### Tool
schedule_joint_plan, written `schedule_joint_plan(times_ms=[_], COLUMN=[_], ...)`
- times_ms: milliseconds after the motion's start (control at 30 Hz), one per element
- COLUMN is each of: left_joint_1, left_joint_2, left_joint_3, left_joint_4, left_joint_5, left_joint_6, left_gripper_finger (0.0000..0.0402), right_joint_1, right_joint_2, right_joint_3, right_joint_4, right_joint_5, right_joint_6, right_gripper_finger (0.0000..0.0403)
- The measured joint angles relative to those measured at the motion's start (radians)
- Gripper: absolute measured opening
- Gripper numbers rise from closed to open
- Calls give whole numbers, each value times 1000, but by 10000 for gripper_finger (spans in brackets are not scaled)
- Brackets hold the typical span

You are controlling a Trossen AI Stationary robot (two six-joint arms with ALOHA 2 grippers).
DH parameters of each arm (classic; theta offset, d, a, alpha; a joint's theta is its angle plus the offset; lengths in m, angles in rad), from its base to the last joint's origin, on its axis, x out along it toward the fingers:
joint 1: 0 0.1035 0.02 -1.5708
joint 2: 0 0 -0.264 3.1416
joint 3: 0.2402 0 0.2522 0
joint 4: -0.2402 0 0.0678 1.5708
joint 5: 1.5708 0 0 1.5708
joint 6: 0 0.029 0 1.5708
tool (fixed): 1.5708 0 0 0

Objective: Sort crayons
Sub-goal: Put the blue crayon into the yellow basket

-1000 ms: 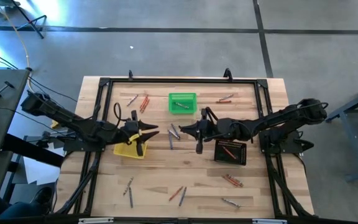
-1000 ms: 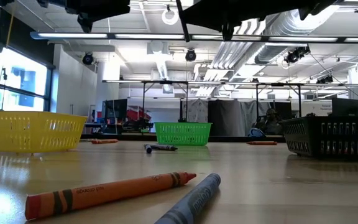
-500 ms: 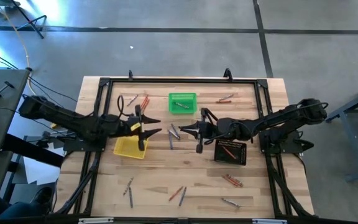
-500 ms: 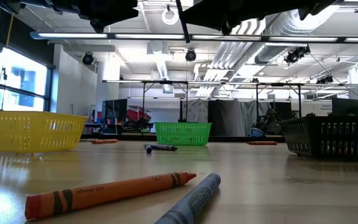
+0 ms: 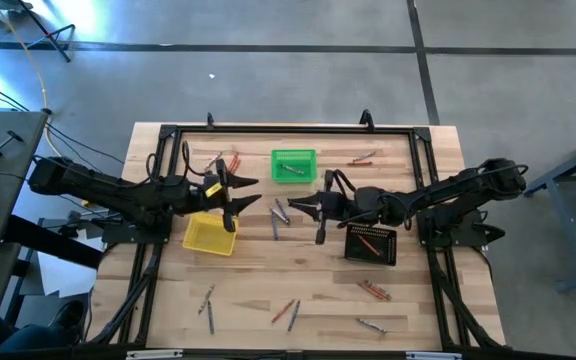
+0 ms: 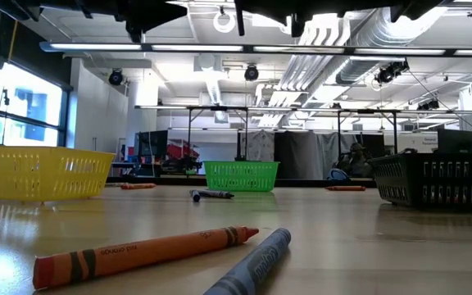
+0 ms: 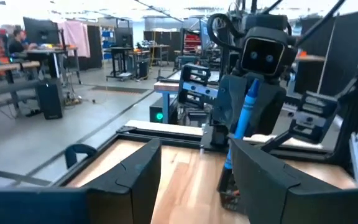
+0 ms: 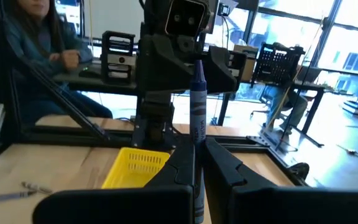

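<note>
Several crayons lie loose on the wooden table (image 5: 438, 300): a pair at the middle (image 5: 279, 213), orange-red ones at the far left (image 5: 231, 164) and others near the front (image 5: 286, 312). In the low view an orange one (image 6: 146, 254) and a blue-grey one (image 6: 252, 266) lie closest. My right gripper (image 5: 293, 207) hovers level over the table's middle, shut on a blue crayon (image 8: 197, 118). My left gripper (image 5: 253, 194) faces it, open with nothing between its fingers (image 7: 194, 162), just past the far edge of the yellow basket (image 5: 210, 236). My right gripper pinches the blue crayon's lower part (image 8: 195, 163) between its two fingers. The fingers point level, coming from the table's right, and lie across the crayon. The crayon stands upright, tip up (image 7: 251, 87), lifted clear of the table.
A green basket (image 5: 293, 165) stands at the far middle. A black basket (image 5: 370, 243) with one orange-red crayon in it sits under my right arm. A dark metal frame (image 5: 288, 128) runs round the table. People sit at desks beyond the table.
My left gripper has swung from above the yellow basket toward the table's far edge, staying level and off the table. My right gripper has kept its place with the blue crayon.
</note>
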Motion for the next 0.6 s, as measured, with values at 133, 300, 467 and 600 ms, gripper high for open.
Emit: schedule_joint_plan(times_ms=[133, 300, 467, 600], left_joint_1=[0, -5, -5, -5], left_joint_2=[3, 66, 127, 169], left_joint_3=[0, 0, 4, 35], left_joint_4=[12, 88, 152, 153], left_joint_5=[6, 64, 78, 78], left_joint_6=[-23, -41, -41, -41], left_gripper_finger=[182, 182, 182, 182], right_joint_1=[0, 0, 0, 0], right_joint_2=[21, 63, 74, 74], right_joint_3=[0, 0, 0, 0], right_joint_4=[46, 118, 138, 143], right_joint_5=[-1, -1, -1, -1], right_joint_6=[25, 38, 38, 38], right_gripper_finger=[0, 0, 0, 0])
